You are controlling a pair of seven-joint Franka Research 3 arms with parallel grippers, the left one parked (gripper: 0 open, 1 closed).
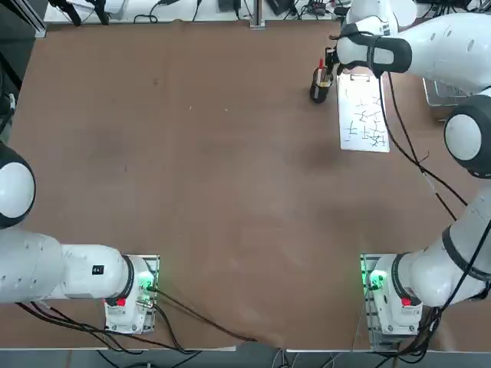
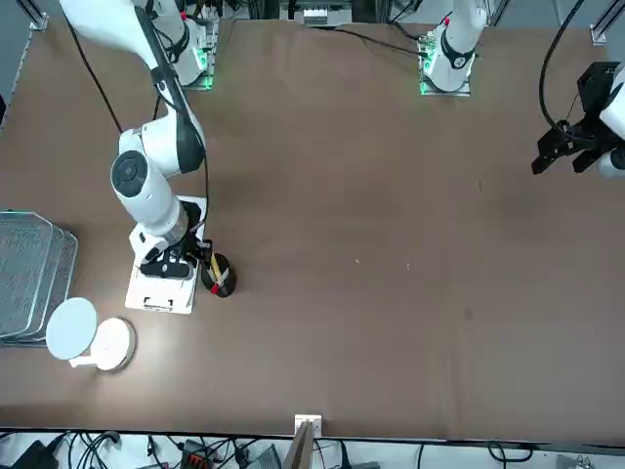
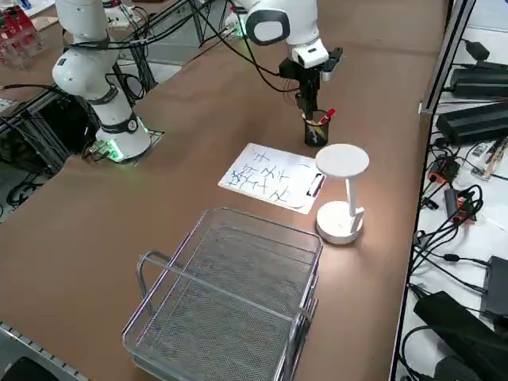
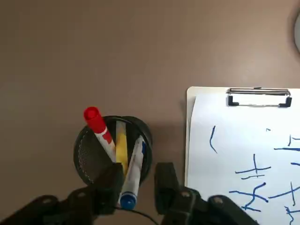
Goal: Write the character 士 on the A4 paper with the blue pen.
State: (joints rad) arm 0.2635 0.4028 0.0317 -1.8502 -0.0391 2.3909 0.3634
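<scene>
The brown surface [image 4: 140, 42] is carrying a black mesh cup [image 4: 89, 154] just beside the A4 paper [image 4: 243, 154], and the blue pen [image 4: 132, 176] is leaning in that cup next to a red-topped pen [image 4: 99, 129]. The right pincer [image 4: 136, 185] is sitting right over the cup. Its two fingers [image 4: 165, 180] are standing a little apart, one on each side of the blue pen's capped end, not squeezing it, and the pen's long body is slanting down into the cup.

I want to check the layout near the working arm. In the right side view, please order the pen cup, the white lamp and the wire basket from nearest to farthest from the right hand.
1. Pen cup: directly under the right hand.
2. White lamp: beside the paper's clip end, closer to the camera.
3. Wire basket: at the near table end, farthest.
</scene>
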